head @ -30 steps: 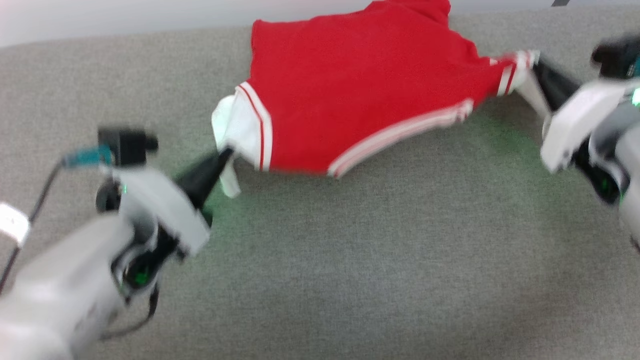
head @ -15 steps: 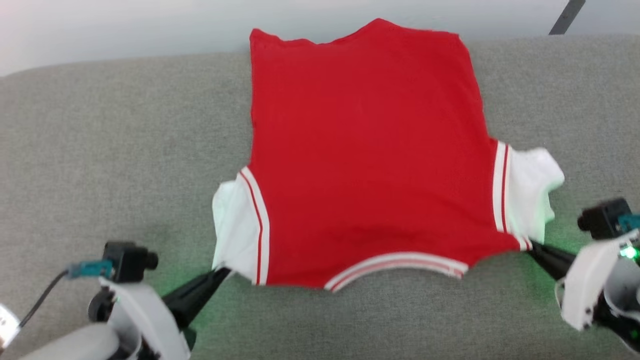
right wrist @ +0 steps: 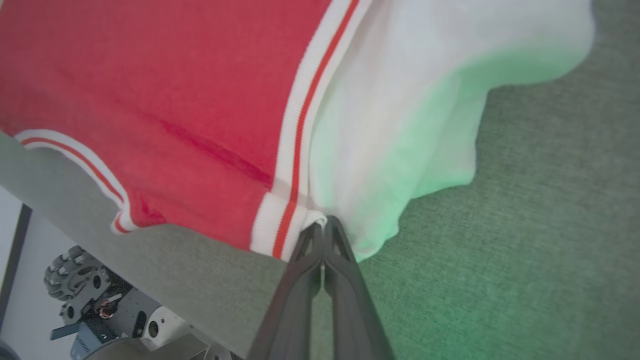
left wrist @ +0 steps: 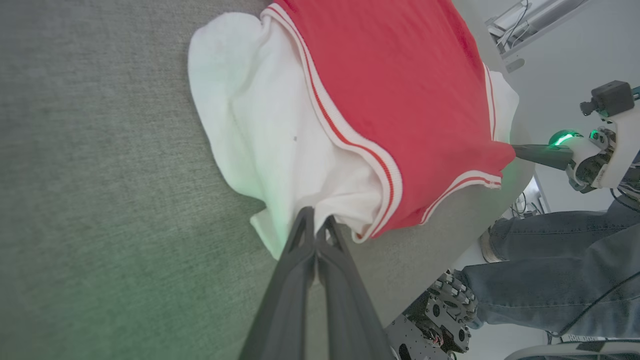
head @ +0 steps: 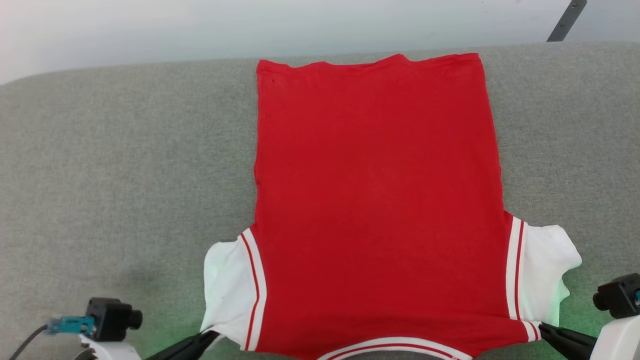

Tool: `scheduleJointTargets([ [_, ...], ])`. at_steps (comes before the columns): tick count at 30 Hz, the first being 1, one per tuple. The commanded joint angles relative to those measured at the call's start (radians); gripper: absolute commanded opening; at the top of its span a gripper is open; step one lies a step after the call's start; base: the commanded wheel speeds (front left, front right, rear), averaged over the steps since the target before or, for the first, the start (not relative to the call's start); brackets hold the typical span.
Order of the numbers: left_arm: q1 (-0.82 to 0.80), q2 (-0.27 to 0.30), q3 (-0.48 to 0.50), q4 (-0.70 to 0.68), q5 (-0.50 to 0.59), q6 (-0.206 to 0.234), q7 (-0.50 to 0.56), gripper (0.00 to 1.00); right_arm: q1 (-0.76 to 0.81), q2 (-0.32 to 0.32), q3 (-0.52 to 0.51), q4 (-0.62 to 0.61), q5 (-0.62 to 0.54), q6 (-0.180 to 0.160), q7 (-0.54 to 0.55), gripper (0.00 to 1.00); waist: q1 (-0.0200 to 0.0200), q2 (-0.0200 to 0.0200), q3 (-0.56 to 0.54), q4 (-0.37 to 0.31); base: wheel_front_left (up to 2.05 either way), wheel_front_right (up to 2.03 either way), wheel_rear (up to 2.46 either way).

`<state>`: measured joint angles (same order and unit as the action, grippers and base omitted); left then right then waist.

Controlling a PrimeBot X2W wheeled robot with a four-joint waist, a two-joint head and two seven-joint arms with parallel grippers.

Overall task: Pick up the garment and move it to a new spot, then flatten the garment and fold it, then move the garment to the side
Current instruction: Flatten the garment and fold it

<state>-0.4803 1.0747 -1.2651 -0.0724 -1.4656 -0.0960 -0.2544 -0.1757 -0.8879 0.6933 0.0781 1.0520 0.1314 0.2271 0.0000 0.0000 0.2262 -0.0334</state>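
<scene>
The garment (head: 375, 200), red with white sleeves and striped trim, lies spread flat and plain side up on the grey cloth table (head: 125, 175), collar toward me. My left gripper (head: 212, 332) is shut on the edge of the white sleeve nearest it, seen close in the left wrist view as left gripper (left wrist: 315, 220) pinching the garment (left wrist: 400, 75). My right gripper (head: 542, 327) is shut on the striped seam corner by the other sleeve; the right wrist view shows the right gripper (right wrist: 322, 225) gripping the garment (right wrist: 150, 75). The right gripper (left wrist: 520, 150) also appears in the left wrist view.
The table's near edge runs just below the collar (right wrist: 165, 250). A person's legs in jeans (left wrist: 550, 280) stand beside the robot base (right wrist: 75, 280). A dark bar (head: 565, 20) leans past the far edge. Grey cloth lies bare left and right of the garment.
The garment went from bunched and stretched in the air to laid out flat. Both grippers drew back toward the near edge, still holding the sleeve corners; the head view also shifted.
</scene>
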Motion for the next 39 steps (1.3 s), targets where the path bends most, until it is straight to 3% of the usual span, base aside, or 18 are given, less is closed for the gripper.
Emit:
scheduleJointTargets([
  [1,0.014,-0.007,0.001,-0.006,-0.004,0.007,0.001,0.0,0.033,0.02,-0.046,-0.009,-0.024,-0.001,0.019,0.0,0.0,0.0,0.002,0.0,0.0,0.0,0.0],
  [8,0.02,-0.086,0.007,0.044,-0.032,0.0,-0.002,0.0,0.099,0.137,-0.214,-0.031,-0.177,-0.001,0.15,0.0,0.0,0.0,0.005,-0.01,0.0,0.0,0.0],
  [11,0.024,-0.125,0.006,0.098,-0.028,0.002,-0.001,0.0,0.109,0.187,-0.239,-0.017,-0.235,-0.001,0.2,0.0,0.0,0.0,0.006,-0.011,0.0,0.0,0.0],
  [19,0.024,-0.223,0.003,0.213,-0.02,-0.001,0.008,0.0,0.1,0.283,-0.249,0.052,-0.365,-0.001,0.209,0.0,0.0,0.0,0.01,-0.009,0.0,0.0,0.0],
  [21,0.017,-0.241,0.003,0.237,-0.014,-0.006,0.008,0.0,0.094,0.292,-0.249,0.062,-0.407,-0.002,0.191,0.25,0.0,0.0,0.016,-0.008,0.0,0.0,0.0],
  [23,0.008,-0.25,0.002,0.257,0.0,-0.007,0.008,0.0,0.089,0.302,-0.259,0.071,-0.429,-0.002,0.182,0.73,0.0,0.0,0.022,-0.009,0.0,0.0,0.0],
  [24,0.005,-0.254,0.004,0.269,0.005,-0.008,0.006,0.0,0.087,0.302,-0.26,0.07,-0.436,-0.002,0.182,0.91,0.0,0.0,0.025,-0.01,0.0,0.0,0.0],
  [25,0.001,-0.257,0.006,0.278,0.008,-0.01,0.006,0.0,0.084,0.299,-0.265,0.065,-0.446,-0.002,0.181,1.0,0.0,0.0,0.027,-0.01,0.0,0.0,0.0],
  [32,-0.007,-0.28,0.028,0.292,0.032,-0.017,-0.001,0.0,0.118,0.25,-0.373,-0.078,-0.442,-0.002,0.22,1.0,0.0,0.0,0.049,-0.007,0.0,0.0,0.0],
  [39,-0.016,-0.301,0.053,0.26,0.081,-0.023,-0.007,0.0,0.145,0.207,-0.603,-0.373,-0.358,-0.001,0.4,1.0,0.0,0.0,0.075,0.029,0.0,0.0,0.0],
])
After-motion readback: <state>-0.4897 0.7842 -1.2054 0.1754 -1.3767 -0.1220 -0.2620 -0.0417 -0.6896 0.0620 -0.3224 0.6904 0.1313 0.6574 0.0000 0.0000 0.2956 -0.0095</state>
